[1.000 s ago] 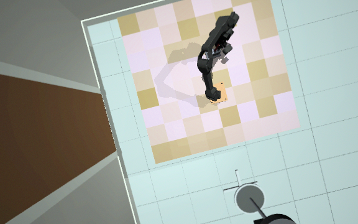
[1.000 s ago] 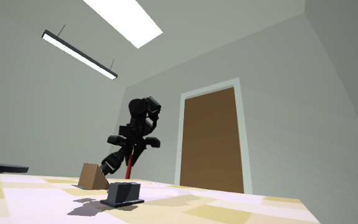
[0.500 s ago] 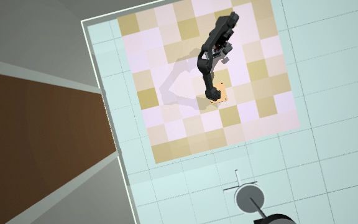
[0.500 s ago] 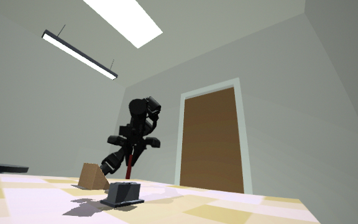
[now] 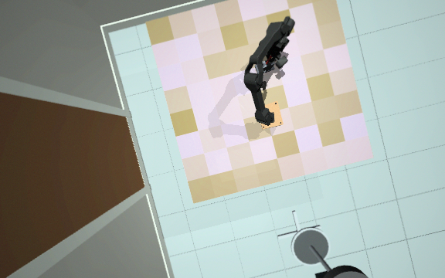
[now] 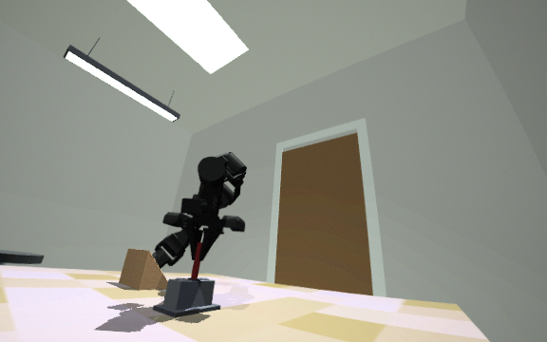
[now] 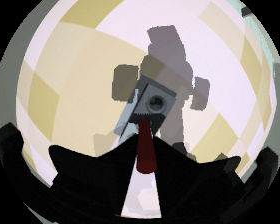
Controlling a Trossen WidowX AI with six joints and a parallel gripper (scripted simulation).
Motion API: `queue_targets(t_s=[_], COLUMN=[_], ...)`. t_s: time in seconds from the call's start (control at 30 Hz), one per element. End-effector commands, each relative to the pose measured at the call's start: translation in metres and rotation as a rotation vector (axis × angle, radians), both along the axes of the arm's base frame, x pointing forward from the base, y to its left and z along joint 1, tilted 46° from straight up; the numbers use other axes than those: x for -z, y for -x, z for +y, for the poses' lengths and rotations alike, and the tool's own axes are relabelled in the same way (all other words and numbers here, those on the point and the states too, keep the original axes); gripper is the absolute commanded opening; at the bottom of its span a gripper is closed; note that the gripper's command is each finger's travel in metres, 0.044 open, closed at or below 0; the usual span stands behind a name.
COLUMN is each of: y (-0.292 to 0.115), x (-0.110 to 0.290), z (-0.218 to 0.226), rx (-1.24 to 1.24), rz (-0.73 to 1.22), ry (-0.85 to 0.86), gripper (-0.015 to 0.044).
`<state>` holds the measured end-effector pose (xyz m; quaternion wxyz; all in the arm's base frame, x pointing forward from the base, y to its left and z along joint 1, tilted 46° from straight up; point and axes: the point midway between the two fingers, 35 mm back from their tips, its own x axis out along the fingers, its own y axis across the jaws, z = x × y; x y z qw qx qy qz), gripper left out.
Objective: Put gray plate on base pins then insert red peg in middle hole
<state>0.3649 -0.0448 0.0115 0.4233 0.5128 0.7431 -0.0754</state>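
The gray plate [image 6: 185, 291] [image 7: 163, 94] sits on the dark base [image 6: 183, 310] on the checkered floor mat, with its middle hole [image 7: 155, 103] showing in the wrist view. My gripper [image 6: 199, 244] [image 7: 144, 139] [image 5: 270, 59] is right above it, shut on the red peg [image 6: 196, 266] [image 7: 145, 152]. The peg hangs slightly tilted. Its lower tip is at the plate's top face by the middle hole; I cannot tell whether it has entered. In the top view the arm hides the plate and base.
The arm's tan mount [image 5: 276, 114] [image 6: 140, 275] stands just behind the base. The checkered mat [image 5: 215, 162] lies on a pale tiled floor. A brown door [image 6: 323, 214] is in the far wall. A camera stand [image 5: 310, 245] is beyond the mat.
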Motion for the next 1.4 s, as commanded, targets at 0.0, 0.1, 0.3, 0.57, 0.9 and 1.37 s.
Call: queue_targets(t_s=[0.0,0.1,0.3,0.57,0.9,1.37], y=[-0.0002,-0.0002,0.0006,0.0023,0.0012,0.0012], x=[-0.0005,-0.0005,0.0005,0.0013,0.0016,0.0016], z=[-0.0011,-0.0011,-0.0001,0.0005,0.0005,0.0005], rx=[0.001,0.001,0.001,0.001,0.0,0.0], rz=[-0.001,-0.001,-0.001,-0.001,0.0,0.0], ry=[0.0,0.0,0.0,0.0,0.0,0.0], gripper=[0.0,0.0,0.0,0.0,0.0026,0.015])
